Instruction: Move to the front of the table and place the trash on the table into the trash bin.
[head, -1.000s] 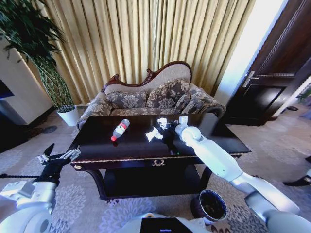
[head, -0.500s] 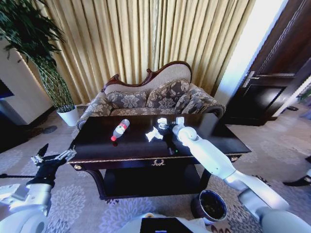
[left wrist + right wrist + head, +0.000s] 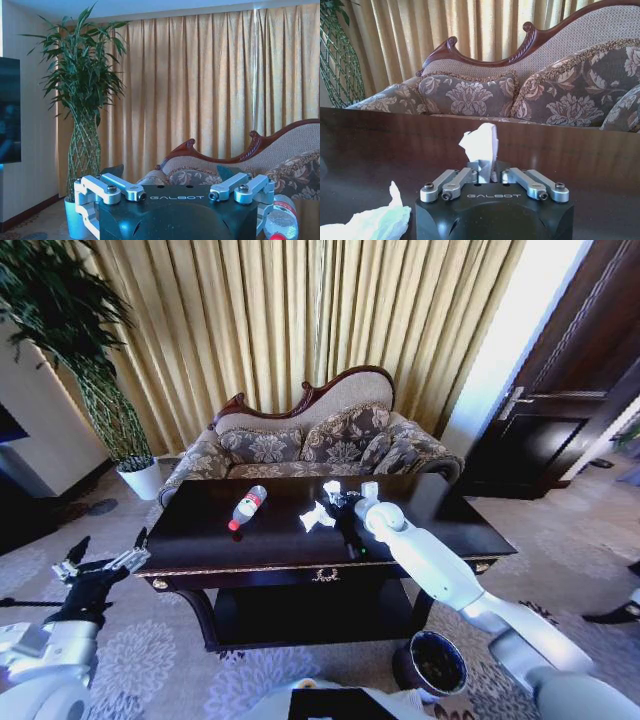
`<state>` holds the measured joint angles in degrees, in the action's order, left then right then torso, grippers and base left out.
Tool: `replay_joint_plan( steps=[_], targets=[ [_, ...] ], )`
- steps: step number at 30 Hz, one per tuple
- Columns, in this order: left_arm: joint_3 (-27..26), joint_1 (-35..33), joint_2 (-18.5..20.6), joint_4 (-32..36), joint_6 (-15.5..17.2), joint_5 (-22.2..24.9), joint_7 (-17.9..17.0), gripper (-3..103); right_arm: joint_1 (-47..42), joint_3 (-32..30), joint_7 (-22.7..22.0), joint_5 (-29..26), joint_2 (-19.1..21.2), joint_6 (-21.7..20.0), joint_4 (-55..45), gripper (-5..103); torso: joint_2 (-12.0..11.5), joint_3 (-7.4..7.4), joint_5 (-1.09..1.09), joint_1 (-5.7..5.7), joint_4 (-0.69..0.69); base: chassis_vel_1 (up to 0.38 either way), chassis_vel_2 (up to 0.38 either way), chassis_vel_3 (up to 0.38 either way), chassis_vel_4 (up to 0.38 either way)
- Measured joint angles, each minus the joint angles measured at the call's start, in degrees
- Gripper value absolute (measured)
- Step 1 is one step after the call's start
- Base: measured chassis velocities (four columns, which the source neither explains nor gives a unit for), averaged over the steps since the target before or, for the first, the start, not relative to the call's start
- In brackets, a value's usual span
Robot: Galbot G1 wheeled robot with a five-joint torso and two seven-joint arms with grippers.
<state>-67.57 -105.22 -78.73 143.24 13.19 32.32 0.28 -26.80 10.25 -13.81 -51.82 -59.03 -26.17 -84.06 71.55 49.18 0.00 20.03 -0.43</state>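
Observation:
The dark glossy table [image 3: 210,540] carries the trash: a clear bottle [image 3: 247,507] with a red label lying on its side, and crumpled white paper scraps [image 3: 317,517]. My right gripper [image 3: 342,502] reaches over the table's middle. In the right wrist view, the right gripper [image 3: 481,172] is shut on one white paper scrap [image 3: 481,144] that sticks up between its fingers, and another scrap [image 3: 367,224] lies beside it. My left gripper [image 3: 103,562] hangs open off the table's left end, and the left wrist view shows this gripper [image 3: 176,196] with the bottle [image 3: 281,221] beyond it. The round dark trash bin [image 3: 434,665] stands on the carpet at the table's front right.
A patterned sofa [image 3: 310,445] stands behind the table in front of gold curtains. A tall plant in a white pot [image 3: 140,478] is at the back left. A dark door [image 3: 560,430] is at the right. Patterned carpet surrounds the table.
My left gripper has drifted left, away from the table's corner. The right gripper has stayed over the table's middle with the paper scrap.

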Motion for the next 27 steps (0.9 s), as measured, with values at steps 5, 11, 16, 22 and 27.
replay_joint_plan(
  steps=[5, 11, 16, 22, 27],
  targets=[
    [-0.73, -0.37, -0.06, 0.0, -0.42, 0.13, 0.15, 100, -0.26, -0.05, -0.13, 0.0, 0.12, 0.02, -0.65, 5, 0.0, 0.0, 0.0, 0.0, 0.0, 0.0, 0.0, 0.0, 0.0],
    [-1.26, -0.58, -0.29, 0.0, -0.8, 0.22, 0.23, 100, -0.5, -0.21, -1.24, -0.15, 0.18, 0.04, -1.83, 0, 0.0, 0.0, 0.0, 0.0, 0.0, 0.0, 0.0, 0.0, 0.0],
    [-1.1, -0.78, -0.34, 0.0, -1.0, 0.26, 0.22, 100, -1.77, -2.17, -3.29, -0.94, 1.12, 0.19, -5.96, 0, 0.0, 0.0, 0.0, 0.0, 0.01, 0.0, 0.0, 0.0, 0.0],
    [0.24, 0.32, -0.29, 0.0, 0.09, 0.73, -0.41, 100, -8.7, -9.35, -7.92, -3.45, 3.99, 1.77, -16.73, 0, 0.0, 0.0, 0.0, 0.0, 0.0, 0.0, 0.0, 0.0, 0.0],
    [1.35, 1.22, -0.31, 0.0, 0.45, 0.79, -0.78, 100, -18.95, -18.23, -8.48, -3.09, 7.4, 2.01, -27.89, 0, 0.0, 0.0, 0.0, 0.0, -0.01, 0.0, 0.0, 0.0, 0.0]
  ],
)
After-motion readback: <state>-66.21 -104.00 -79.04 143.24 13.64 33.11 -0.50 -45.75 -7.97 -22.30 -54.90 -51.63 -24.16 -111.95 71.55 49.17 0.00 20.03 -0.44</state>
